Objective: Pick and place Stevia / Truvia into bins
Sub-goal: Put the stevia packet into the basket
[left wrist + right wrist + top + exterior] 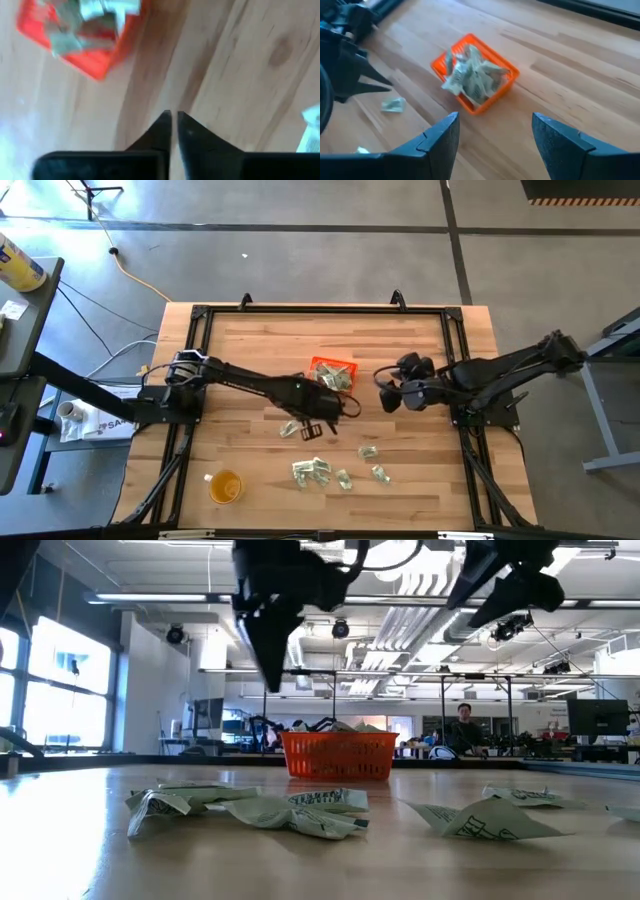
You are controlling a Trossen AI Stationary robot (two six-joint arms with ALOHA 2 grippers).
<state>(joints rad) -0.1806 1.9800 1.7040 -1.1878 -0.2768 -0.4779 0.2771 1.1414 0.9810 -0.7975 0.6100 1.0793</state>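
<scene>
**Sachets still loose on the table, bin already part full**

The Stevia / Truvia sachets (318,471) lie scattered on the near half of the table (250,340), a small heap near the middle with singles trailing off to the right (379,473) and one more (289,429) lying just beside the left arm's tip. A good handful already sits crumpled in the orange bin (321,364), which stands close to the table's centre, on the far side of the loose ones.

The left end effector (333,418) hangs over bare wood between the bin and the heap, its two fingers pressed nearly together with only a slit between them and nothing held in them. The heap lies nearer to me than that tip, and the lone sachet lies just to its left; the bin is just beyond it. I judge the left arm the closer one for the next pick. The long axis of that nearest sachet runs diagonally, roughly from near left to far right.

The right end effector (385,393) waits to the right of the bin, fingers spread wide and empty, looking down at the bin's contents (472,80).

A yellow-orange cup (226,486) stands at the near left, well apart from the sachets.
</scene>
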